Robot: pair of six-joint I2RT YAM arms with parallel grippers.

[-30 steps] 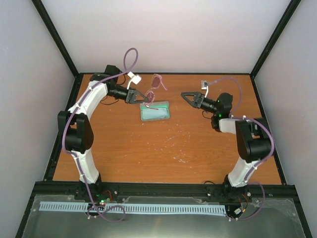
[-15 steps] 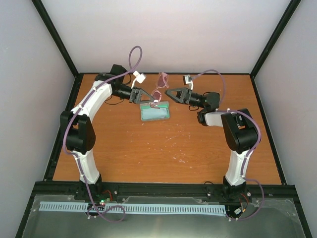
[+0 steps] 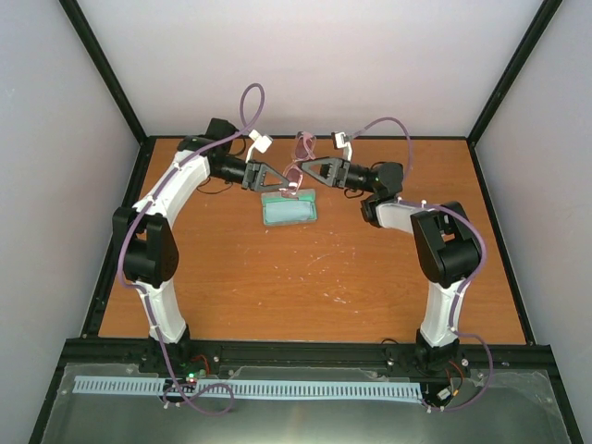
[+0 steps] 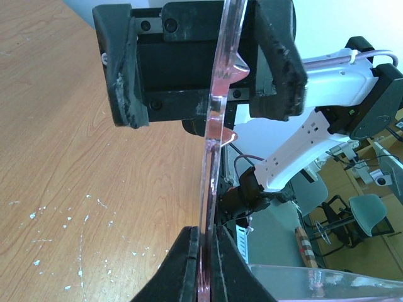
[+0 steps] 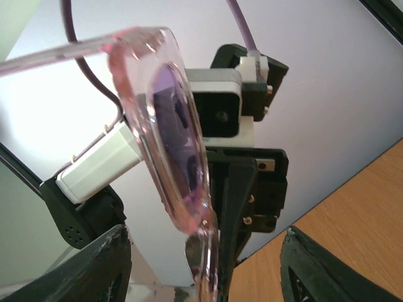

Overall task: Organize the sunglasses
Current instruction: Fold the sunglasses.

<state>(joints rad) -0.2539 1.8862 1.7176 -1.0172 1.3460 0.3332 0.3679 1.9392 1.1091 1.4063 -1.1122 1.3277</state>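
Observation:
The pink-red sunglasses (image 3: 301, 146) hang in the air above the back of the table, over the open grey case with teal lining (image 3: 289, 209). My left gripper (image 3: 285, 181) is shut on the frame's lower edge; in the left wrist view the frame (image 4: 216, 126) rises straight up from my closed jaws (image 4: 206, 264). My right gripper (image 3: 302, 168) is open, its jaws either side of the glasses without touching them. In the right wrist view the frame's narrow bridge is between my spread fingers (image 5: 101, 264), one lens above it, with my right gripper (image 5: 204, 258) centred on the frame.
The orange-brown wooden table (image 3: 305, 277) has black frame rails along its edges (image 3: 305, 350) and white walls around it. The left gripper's black body (image 5: 252, 189) shows just behind the glasses in the right wrist view. Both arms meet at the back middle.
My right arm has swung left from the right side of the table until its open jaws straddle the sunglasses. My left gripper has raised the glasses slightly and kept hold.

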